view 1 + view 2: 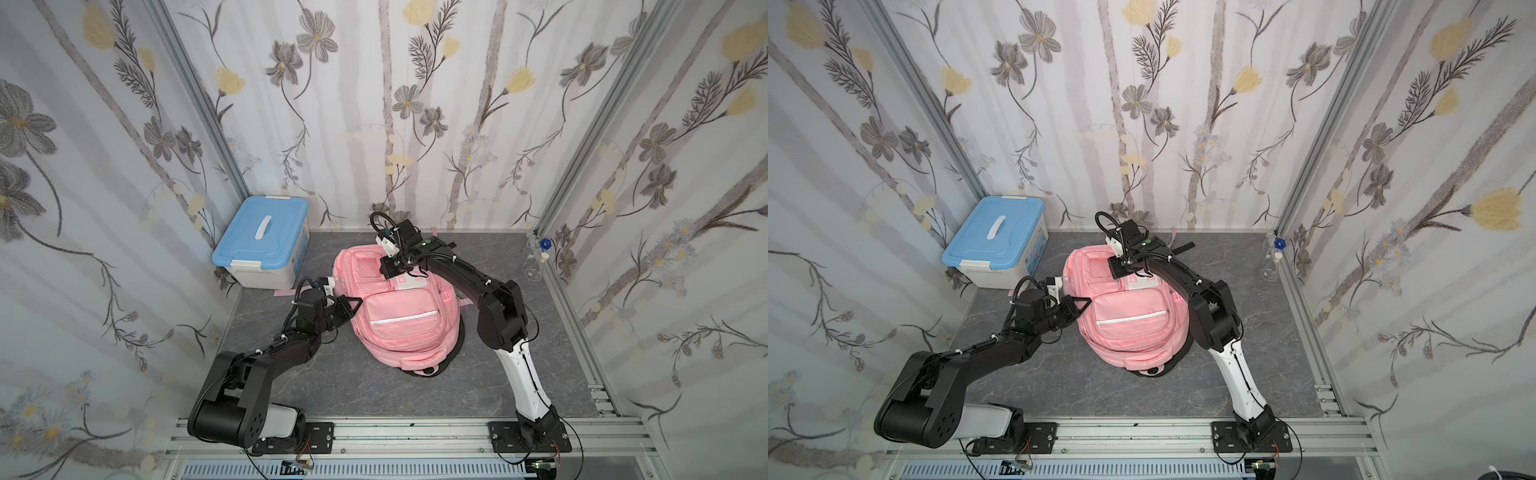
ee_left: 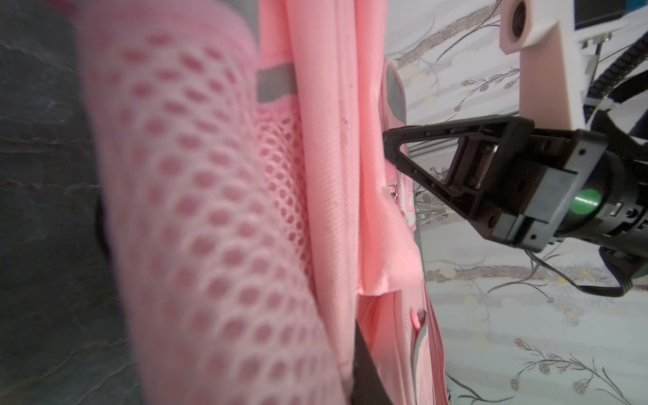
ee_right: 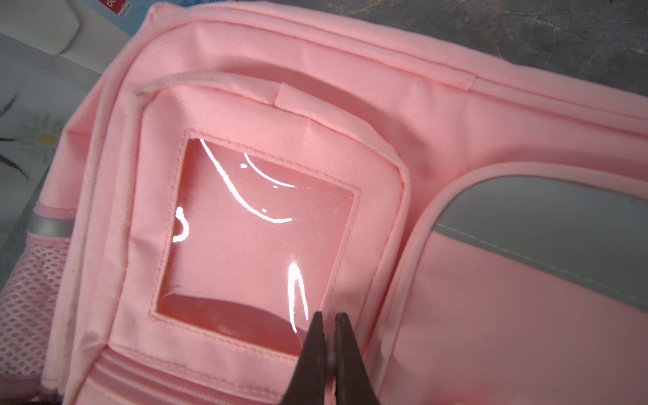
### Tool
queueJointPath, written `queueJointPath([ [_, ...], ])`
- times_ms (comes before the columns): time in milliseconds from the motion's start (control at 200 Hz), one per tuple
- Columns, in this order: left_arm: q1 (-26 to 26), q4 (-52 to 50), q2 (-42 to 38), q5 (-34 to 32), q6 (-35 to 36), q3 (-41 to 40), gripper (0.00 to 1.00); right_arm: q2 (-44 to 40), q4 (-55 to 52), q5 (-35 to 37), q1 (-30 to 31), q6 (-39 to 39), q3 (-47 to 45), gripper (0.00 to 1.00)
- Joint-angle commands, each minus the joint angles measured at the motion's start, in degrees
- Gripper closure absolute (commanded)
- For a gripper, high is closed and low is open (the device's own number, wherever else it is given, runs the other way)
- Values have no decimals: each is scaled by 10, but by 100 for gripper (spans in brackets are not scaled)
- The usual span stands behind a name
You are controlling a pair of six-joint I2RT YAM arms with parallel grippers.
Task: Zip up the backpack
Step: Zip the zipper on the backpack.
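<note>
A grey marbled table [image 1: 332, 386] fills the floor of the booth. The pink backpack [image 1: 403, 328] lies front-up in the middle of it, between the two arms.

The left arm [image 1: 249, 374] reaches in low from the left. The right arm [image 1: 498, 316] bends over the bag from the right and comes down on the half nearer the back wall. A white box [image 1: 262, 241] with a blue lid sits in the back left corner, near the bag but not touching it.

The left gripper [image 1: 356, 302] points sideways, its tip at the bag's left edge. From where I stand I cannot tell whether it is pinching the fabric or resting free. Its wrist view is filled by the blurred mesh pocket [image 2: 210, 210] on that side.

The right gripper [image 3: 329, 317] is clenched, its tips nearly together at a corner of the clear window pocket [image 3: 259, 238]. Something small and pale sits between the tips, though I cannot make out what.

A glass flask [image 1: 534, 266] stands in the back right corner, well apart from the bag.
</note>
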Motion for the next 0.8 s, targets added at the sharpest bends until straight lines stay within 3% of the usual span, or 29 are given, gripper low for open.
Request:
queueJointPath([
  [0,3,40,3,-6,15,11,100,-12,13,77,-12,-21,-6,73],
  [35,3,34,5,-7,15,15,100,-20,22,45,-12,-20,-11,55],
  [65,3,27,7,-10,17,20,100,-32,35,12,-16,-15,-22,46],
  [165,2,-31,10,-26,30,48,100,-98,109,-44,-39,15,-98,32],
  [300,0,-122,1,-58,60,97,100,-195,134,50,-82,35,-203,33],
  [395,-2,-164,6,-72,74,132,100,-241,100,153,-105,37,-259,40],
  [555,-3,-210,43,-99,94,180,100,-289,83,263,-125,62,-355,48],
  [764,-1,-295,131,-124,122,265,100,-345,199,165,-187,151,-537,49],
  [794,0,-310,142,-132,124,275,91,-349,215,153,-193,150,-554,49],
])
